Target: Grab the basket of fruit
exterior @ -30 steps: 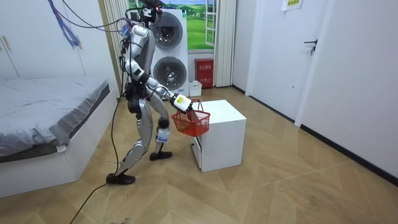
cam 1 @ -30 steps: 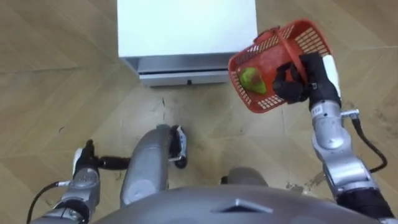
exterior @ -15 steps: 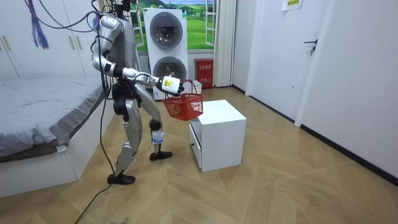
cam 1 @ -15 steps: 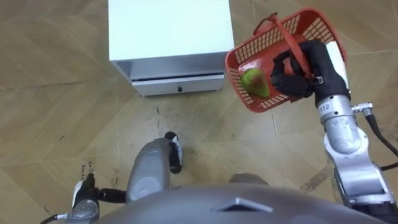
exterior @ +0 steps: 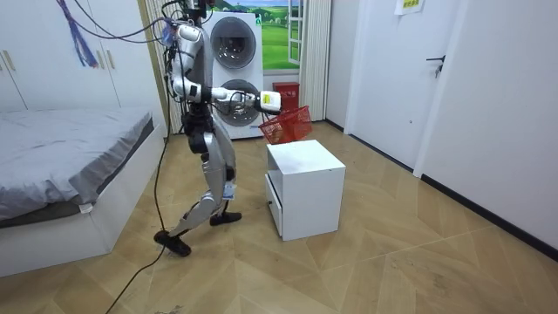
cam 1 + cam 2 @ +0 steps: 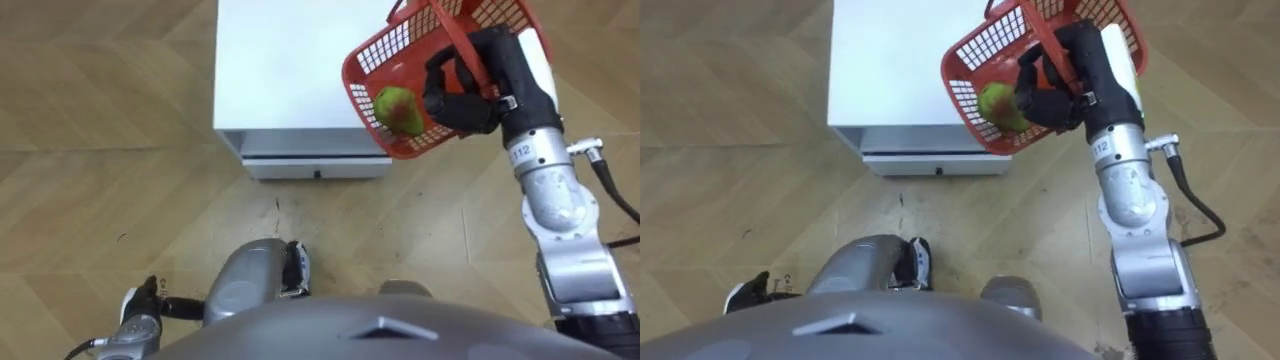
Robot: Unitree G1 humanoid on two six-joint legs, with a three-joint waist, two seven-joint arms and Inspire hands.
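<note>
**Left eye view.** Your right hand [image 6: 462,95] is closed round the handle of the fruit basket [image 6: 372,62], with its dark fingers curled over the red bar where it crosses the mouth. The basket is clear of the white cabinet [image 6: 285,70] and hangs tilted over the cabinet's near right corner, its near left side lowest. Its long axis runs from near left to far right, and the handle crosses that axis. The bulk of the basket lies just left of the holding hand. Your left hand [image 6: 143,303] is low at the near left, well apart from the basket, and I cannot tell its state.

The basket is rigid open plastic mesh with a solid rim. One green fruit [image 6: 398,108], smooth, rounded and blushed red, rests against the low wall (I judge it liable to roll if you tilt further). The cabinet is a smooth, flat-topped box with a drawer [image 6: 315,165] in its near face, standing on a wood-pattern floor [image 6: 100,150].

**Right eye view.** Findings agree: the fingers are wrapped on the handle, and the fruit sits just beside them inside the mesh.

**Room view.** You stand at the cabinet's side, on the room view's left, with the right arm held out. The basket is in the air above the cabinet top, not touching it.

**Judgement.** The pick-up is essentially made. What comes next turns on bringing the handle level, with the hand above the basket's middle.
</note>
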